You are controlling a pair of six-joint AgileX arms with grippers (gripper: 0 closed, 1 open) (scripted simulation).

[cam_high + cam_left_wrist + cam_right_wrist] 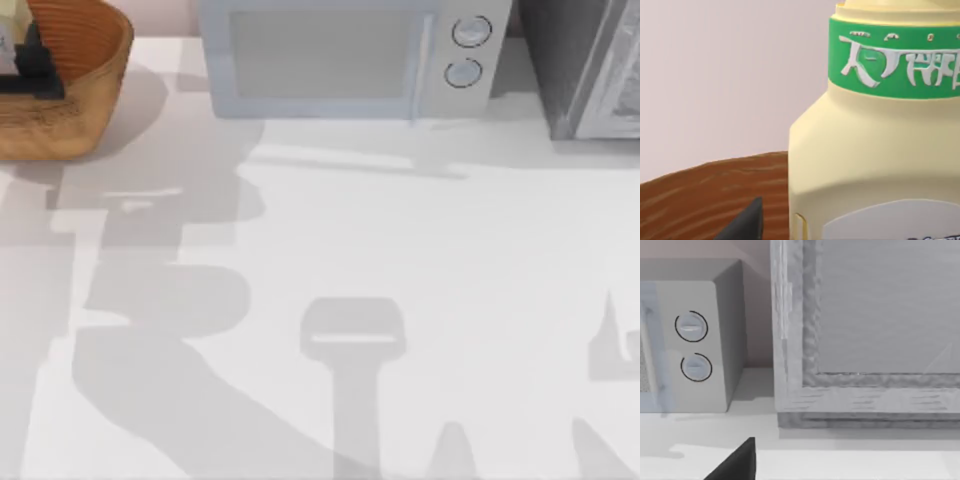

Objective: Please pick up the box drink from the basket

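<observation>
The orange-brown woven basket (75, 95) stands at the table's back left corner. My left gripper (35, 65) is down inside it, a dark shape against the wicker. In the left wrist view the box drink (875, 150) is very close: cream-yellow body, a green band with white lettering, a whitish label low down. One dark fingertip (745, 225) stands beside it with a small gap, over the basket's wicker (695, 200). The gripper is open. A pale sliver of the box drink (5, 45) shows at the top view's left edge.
A white microwave (340, 55) with two round knobs stands at the back centre. A grey cabinet (590, 70) is at the back right. My right arm is parked facing that cabinet (865, 315), with one dark fingertip (737, 462) showing. Arm shadows lie across the white tabletop (400, 250).
</observation>
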